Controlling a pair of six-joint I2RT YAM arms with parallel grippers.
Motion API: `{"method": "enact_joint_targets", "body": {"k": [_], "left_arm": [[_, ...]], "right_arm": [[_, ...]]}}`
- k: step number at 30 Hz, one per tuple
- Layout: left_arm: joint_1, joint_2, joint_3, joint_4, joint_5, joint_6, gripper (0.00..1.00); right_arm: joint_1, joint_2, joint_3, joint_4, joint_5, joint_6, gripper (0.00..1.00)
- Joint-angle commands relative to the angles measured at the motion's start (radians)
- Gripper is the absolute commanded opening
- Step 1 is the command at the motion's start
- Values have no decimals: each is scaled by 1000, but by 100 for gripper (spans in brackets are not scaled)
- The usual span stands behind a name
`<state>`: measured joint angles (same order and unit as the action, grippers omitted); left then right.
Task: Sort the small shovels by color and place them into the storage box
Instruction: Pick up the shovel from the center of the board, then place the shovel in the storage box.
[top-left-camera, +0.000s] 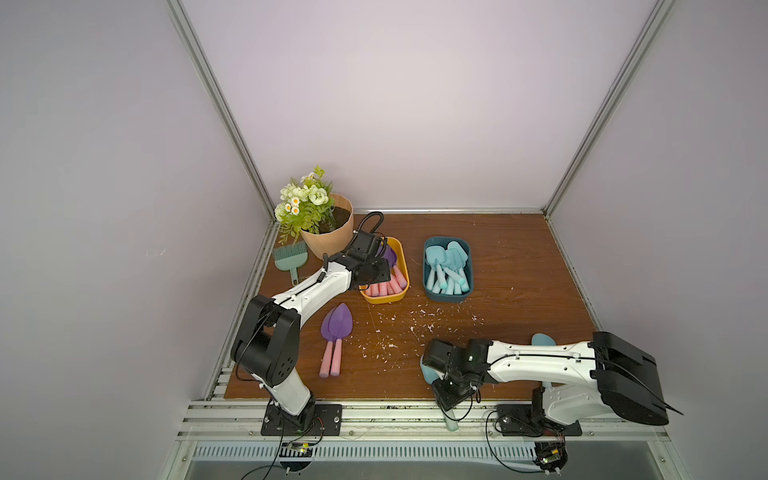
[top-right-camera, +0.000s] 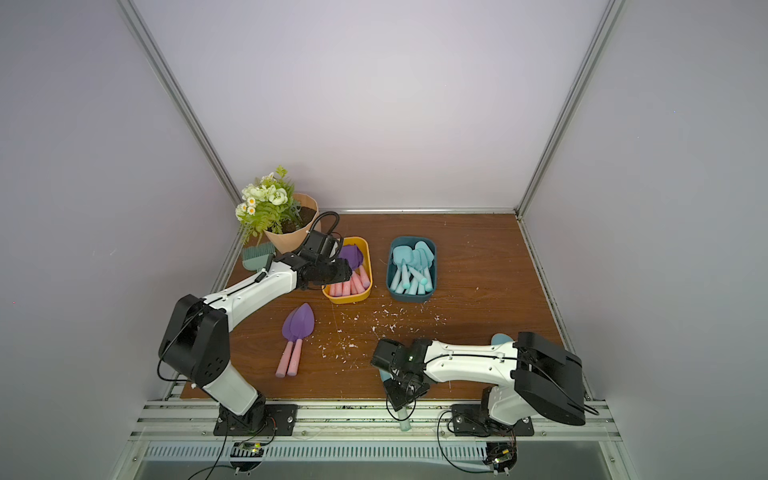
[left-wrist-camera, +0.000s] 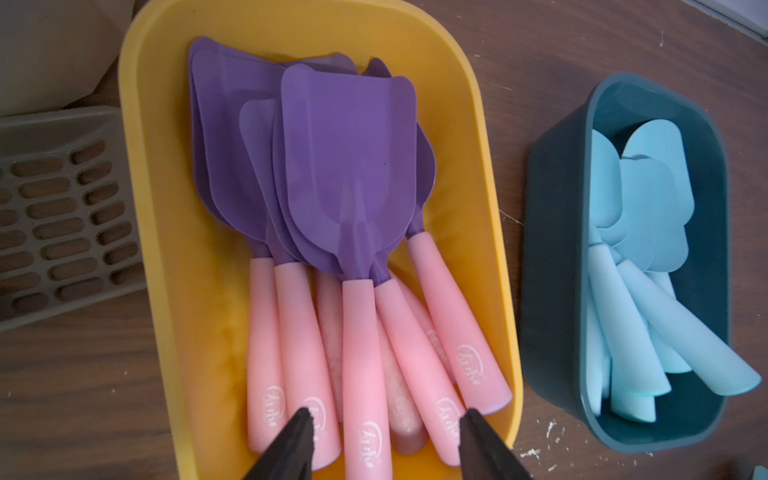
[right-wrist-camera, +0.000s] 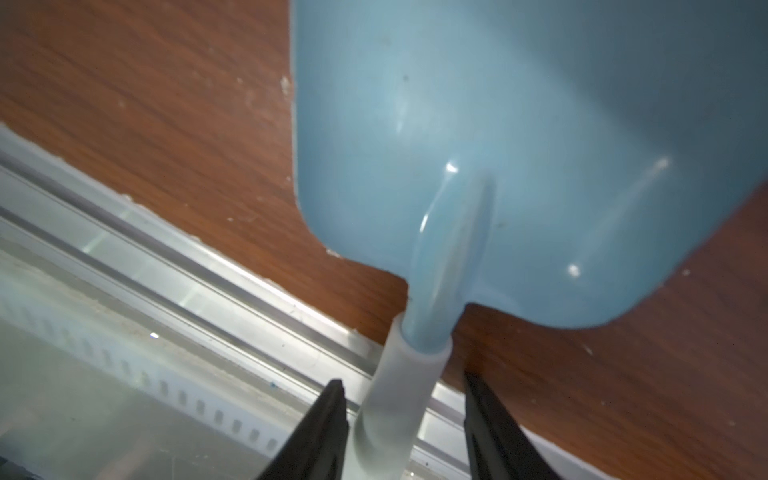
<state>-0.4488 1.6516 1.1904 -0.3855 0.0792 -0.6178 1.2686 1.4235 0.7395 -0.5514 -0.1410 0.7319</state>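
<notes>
Two boxes stood on the counter (top-left-camera: 519, 266). The left pincer (left-wrist-camera: 388, 413) hung released and empty just above the yellow box (left-wrist-camera: 486, 232). At least six purple-and-pink shovels (left-wrist-camera: 349, 166) lay under it, the lower ones buried. Beside it the teal box (left-wrist-camera: 552, 291) held a tangle of light-blue shovels (left-wrist-camera: 648, 199), too overlapped to count. Two more purple shovels (top-left-camera: 334, 332) lay behind that pincer, towards its arm's base. The right pincer (right-wrist-camera: 402, 378) was released, its fingers either side of the handle of one light-blue shovel (right-wrist-camera: 519, 145) without gripping it. Another blue blade (top-left-camera: 543, 338) peeped from behind its arm.

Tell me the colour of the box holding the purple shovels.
Yellow; the box shows best in the left wrist view.
</notes>
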Motion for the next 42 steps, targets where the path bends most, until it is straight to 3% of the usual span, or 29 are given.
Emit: {"method": "enact_joint_targets", "body": {"k": [1, 5, 8, 16, 21, 25, 33, 42], "left_arm": [[10, -28, -8, -13, -27, -12, 59], [10, -37, -8, -21, -30, -12, 59], [10, -57, -14, -28, -43, -10, 59], [10, -166, -104, -50, -102, -26, 60], [11, -240, -183, -82, -116, -22, 61], [9, -296, -270, -112, -110, -40, 62], [-31, -387, -436, -118, -83, -106, 62], [-42, -419, -463, -220, -89, -67, 62]], "right_arm": [[8, 45, -24, 52, -9, 15, 46], [5, 57, -8, 42, 56, 13, 23], [-14, 46, 42, -4, 121, -10, 14], [-171, -4, 287, -83, 103, -212, 12], [-381, 64, 513, -129, 117, -344, 12], [-541, 201, 728, -140, 172, -399, 14], [-700, 486, 985, -153, 170, -405, 15], [-757, 599, 1014, -106, 140, -367, 15]]}}
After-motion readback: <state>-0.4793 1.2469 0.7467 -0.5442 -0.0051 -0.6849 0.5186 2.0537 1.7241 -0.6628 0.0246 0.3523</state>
